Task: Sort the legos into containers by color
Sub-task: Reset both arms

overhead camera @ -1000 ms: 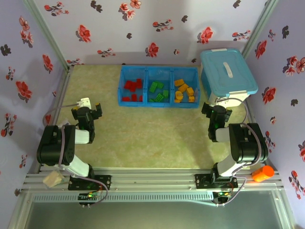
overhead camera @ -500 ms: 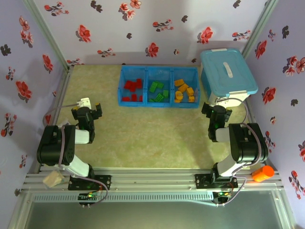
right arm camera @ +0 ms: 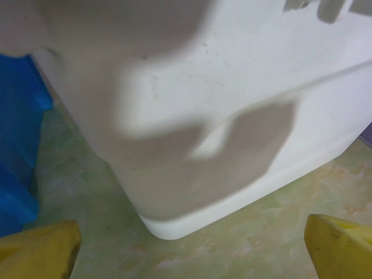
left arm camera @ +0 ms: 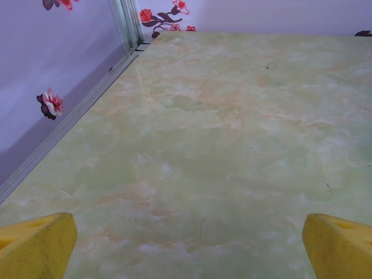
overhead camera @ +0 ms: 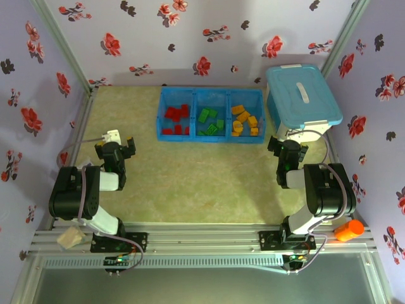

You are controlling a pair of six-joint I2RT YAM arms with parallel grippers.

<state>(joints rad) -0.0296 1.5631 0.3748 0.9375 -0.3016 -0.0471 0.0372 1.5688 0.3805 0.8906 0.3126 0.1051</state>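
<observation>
At the far side of the bench (overhead camera: 190,180), in the blue tray (overhead camera: 193,90), the legos are found grouped by colour: red legos (overhead camera: 176,120) in its left compartment, green legos (overhead camera: 209,121) in the middle one and orange-yellow legos (overhead camera: 245,120) in the right one, so the sorting is judged complete. The left end effector (overhead camera: 116,143) is held wide open and empty, well short of the tray's left corner. The right end effector (overhead camera: 288,145), likewise spread and empty, is parked just off the tray's right end, facing the lidded tub (overhead camera: 302,95); such drawn-back poses are judged to suit a finished job.
</observation>
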